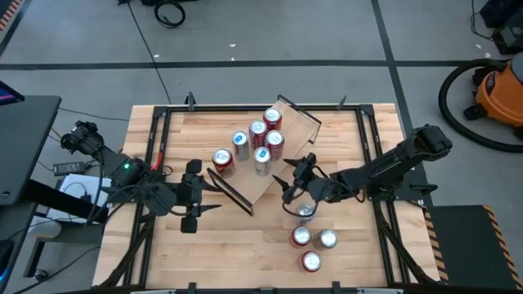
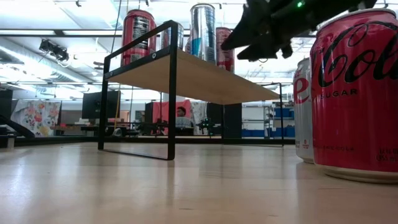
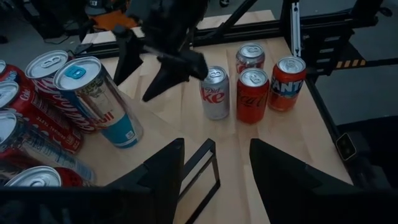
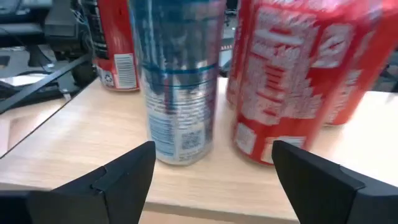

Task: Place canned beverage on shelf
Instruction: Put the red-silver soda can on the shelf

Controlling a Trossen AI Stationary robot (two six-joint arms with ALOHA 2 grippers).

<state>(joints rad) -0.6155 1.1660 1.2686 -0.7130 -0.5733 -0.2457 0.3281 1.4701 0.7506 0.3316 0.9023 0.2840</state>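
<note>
A slatted wooden table (image 1: 245, 245) is seen from above, with a light-wood shelf (image 1: 288, 122) standing on it at an angle. Six cans already stand on the shelf: a slim silver-and-blue can (image 1: 261, 158) nearest the shelf's front edge, and red and silver cans behind it. Four more cans wait on the table in front of the shelf: a silver diet cola can (image 1: 305, 212), a red cola can (image 1: 301, 237), a red-and-silver can (image 1: 328, 238) and an orange soda can (image 1: 310, 261).

The right gripper (image 1: 292, 186) hangs at the shelf's front edge, just above the silver diet cola can. Its fingers are spread wide and hold nothing; its own wrist camera looks between them at the slim can and a red can on the shelf. The left gripper (image 1: 200, 194) waits near the shelf's other end, fingers also apart and empty.

The step in hand appears to fall between placements, with the right arm free to fetch another can. The next move likely calls for lowering the spread fingers around the silver diet cola can, the nearest one, closing on it, then lifting it clear of its neighbours to a free spot on the shelf.
</note>
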